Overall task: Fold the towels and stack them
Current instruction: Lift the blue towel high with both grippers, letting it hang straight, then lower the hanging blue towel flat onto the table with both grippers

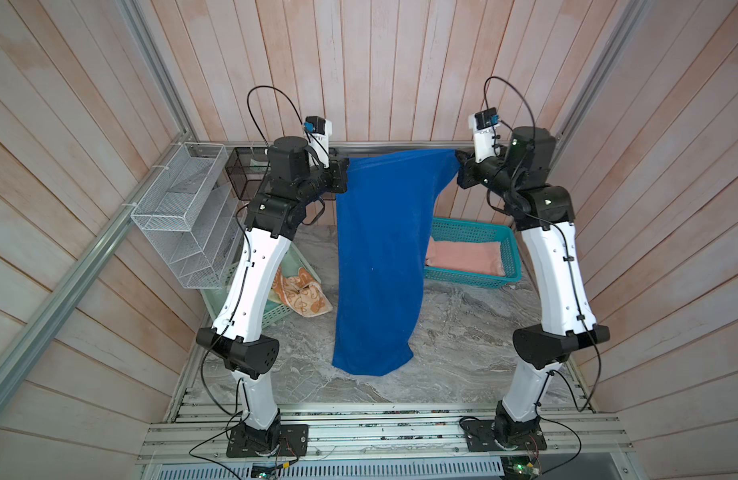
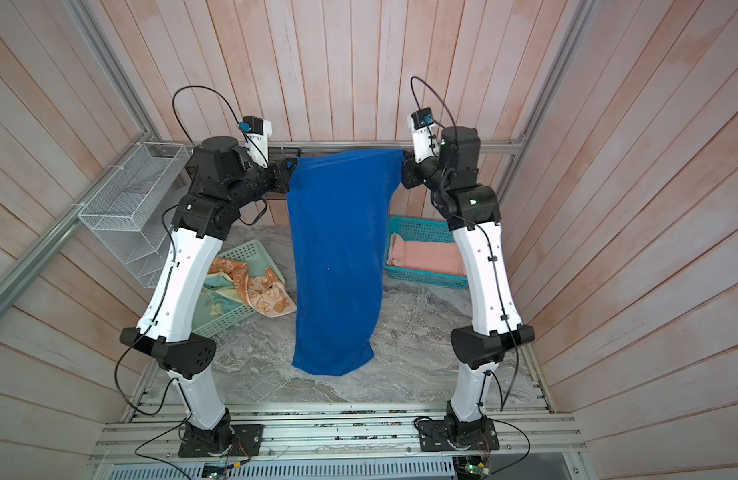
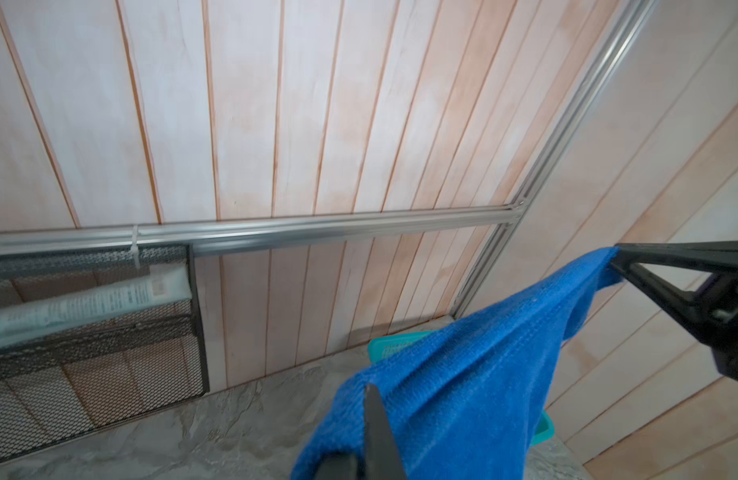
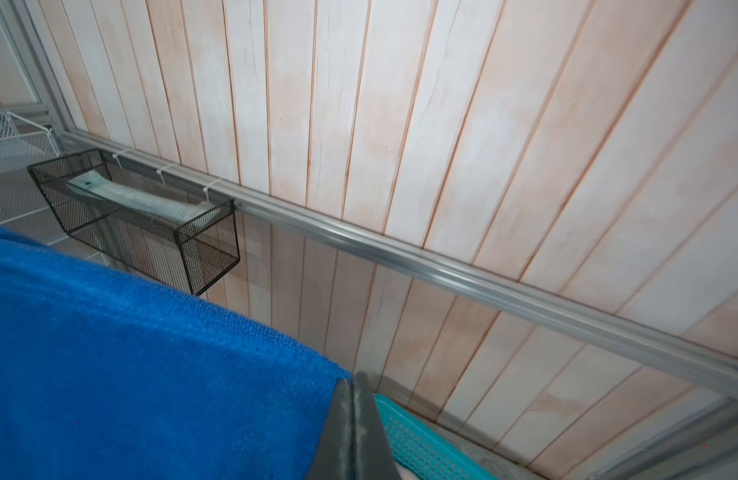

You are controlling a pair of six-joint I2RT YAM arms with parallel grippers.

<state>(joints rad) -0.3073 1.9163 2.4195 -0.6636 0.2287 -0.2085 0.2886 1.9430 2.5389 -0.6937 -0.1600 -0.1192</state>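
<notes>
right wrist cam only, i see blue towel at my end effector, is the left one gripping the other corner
observer: Yes, the left end effector is shut on the blue towel's opposite top corner.
operator: anything in the teal basket yet
observer: One folded salmon-pink towel lies in the teal basket.
operator: and the others
observer: The orange-and-cream towel spills over the mint-green basket's rim onto the table.

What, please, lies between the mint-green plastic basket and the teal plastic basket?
The royal blue terry towel hangs between them, its lower end reaching the grey marbled tabletop; both top views show it.
</notes>
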